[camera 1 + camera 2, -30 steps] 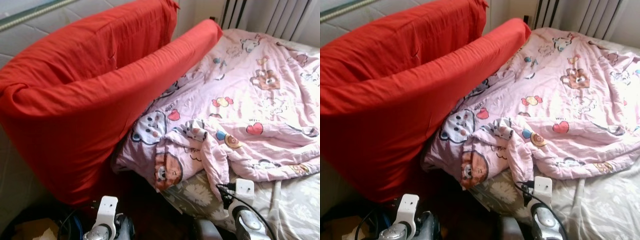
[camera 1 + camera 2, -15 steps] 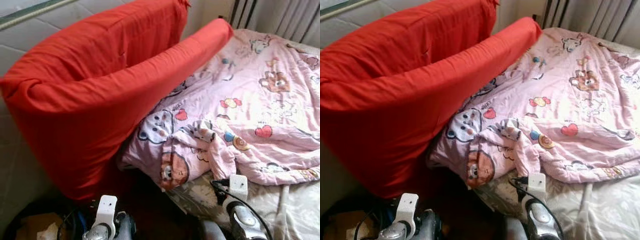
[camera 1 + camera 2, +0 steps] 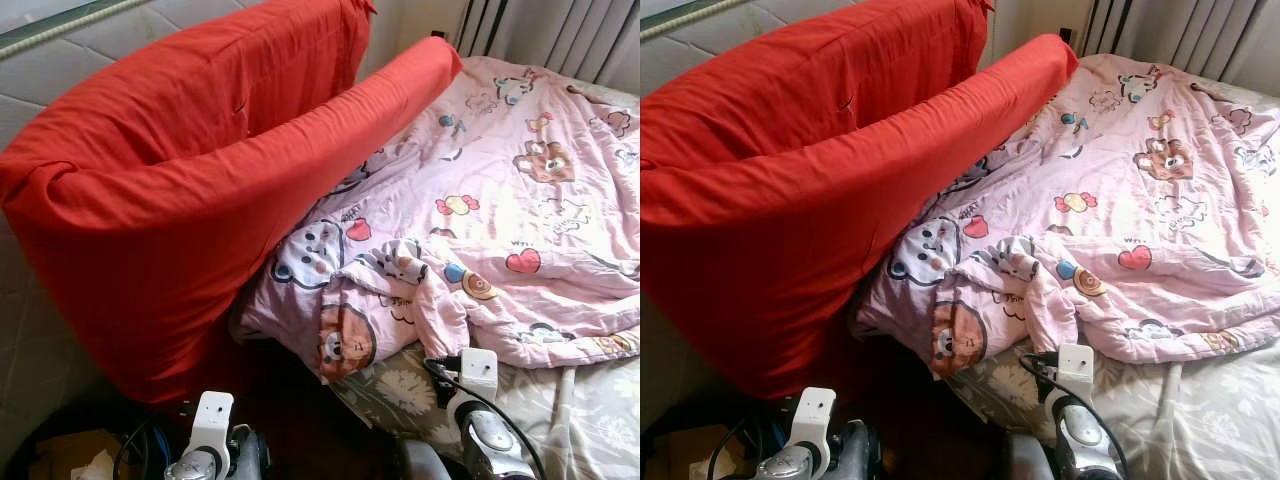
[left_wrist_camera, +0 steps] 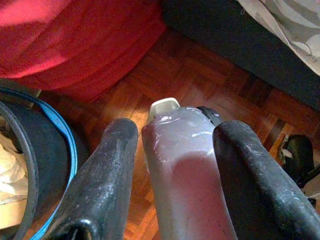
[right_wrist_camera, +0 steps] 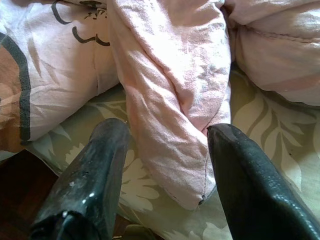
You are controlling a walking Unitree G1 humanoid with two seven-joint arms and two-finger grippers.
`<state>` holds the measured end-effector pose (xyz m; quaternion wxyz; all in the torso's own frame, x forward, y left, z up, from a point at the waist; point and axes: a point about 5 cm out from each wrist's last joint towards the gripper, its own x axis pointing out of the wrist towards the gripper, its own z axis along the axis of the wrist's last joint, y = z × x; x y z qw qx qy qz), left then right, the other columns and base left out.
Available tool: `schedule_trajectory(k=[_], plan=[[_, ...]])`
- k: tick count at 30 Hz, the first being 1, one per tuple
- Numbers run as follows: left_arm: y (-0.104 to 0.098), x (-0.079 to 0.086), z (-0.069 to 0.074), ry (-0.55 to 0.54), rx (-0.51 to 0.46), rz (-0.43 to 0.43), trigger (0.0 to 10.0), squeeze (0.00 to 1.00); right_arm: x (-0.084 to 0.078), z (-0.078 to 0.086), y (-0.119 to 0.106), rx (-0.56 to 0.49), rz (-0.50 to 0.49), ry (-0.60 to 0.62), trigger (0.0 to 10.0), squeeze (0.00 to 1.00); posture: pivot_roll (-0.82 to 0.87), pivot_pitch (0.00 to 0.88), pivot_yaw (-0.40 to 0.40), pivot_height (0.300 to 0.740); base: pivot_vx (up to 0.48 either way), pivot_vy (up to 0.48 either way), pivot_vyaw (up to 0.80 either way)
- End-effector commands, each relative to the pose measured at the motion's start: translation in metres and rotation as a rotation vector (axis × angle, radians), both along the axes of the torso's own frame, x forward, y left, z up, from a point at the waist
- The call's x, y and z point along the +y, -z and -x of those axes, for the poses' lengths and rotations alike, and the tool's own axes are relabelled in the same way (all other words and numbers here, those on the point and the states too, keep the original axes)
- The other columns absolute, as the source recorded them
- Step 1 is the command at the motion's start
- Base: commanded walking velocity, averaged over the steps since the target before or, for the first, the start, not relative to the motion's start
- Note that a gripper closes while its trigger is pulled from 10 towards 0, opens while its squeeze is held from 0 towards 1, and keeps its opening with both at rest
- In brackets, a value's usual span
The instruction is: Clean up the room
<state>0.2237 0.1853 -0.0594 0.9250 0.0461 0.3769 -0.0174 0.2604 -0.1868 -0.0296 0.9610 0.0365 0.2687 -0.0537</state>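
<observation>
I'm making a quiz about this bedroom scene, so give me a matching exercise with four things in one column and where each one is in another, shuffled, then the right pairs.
Things:
1. red cushion
2. pink cartoon quilt
3. right hand
4. left hand

Places:
A. rumpled across the bed
B. over the wooden floor, fingers either side of a grey robot part
C. open around a hanging fold of the quilt
D. standing along the bed's left side, against the wall

Pairs: 1-D, 2-A, 3-C, 4-B
</observation>
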Motion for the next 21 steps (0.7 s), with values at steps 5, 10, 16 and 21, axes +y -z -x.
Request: schedule_trajectory(k=[5,10,16,21], plan=[[0.0107,-0.0014,0.0157,-0.001,0.076,0.008,10.0,0.00,0.0035,-0.0015,-0.0009,-0.007,-0.006,0.000,10.0,0.00,-0.10,0.144,0.021,0.632,0.000,0.000,0.00],[0.0104,-0.0015,0.0152,0.000,0.074,0.008,10.0,0.00,0.0031,-0.0005,-0.0005,-0.010,-0.014,0.000,10.0,1.00,-0.09,0.144,0.021,0.632,0.096,0.000,0.00],[0.0103,-0.0017,0.0149,0.001,0.073,0.008,10.0,0.00,0.0015,0.0005,0.0000,-0.009,-0.010,0.001,10.0,1.00,-0.09,0.146,0.021,0.632,0.244,0.000,0.00],[0.0101,-0.0019,0.0147,0.003,0.072,0.008,10.0,0.00,0.0009,0.0005,0.0001,-0.005,-0.008,-0.003,10.0,0.00,-0.09,0.146,0.022,0.632,0.247,0.000,0.00]])
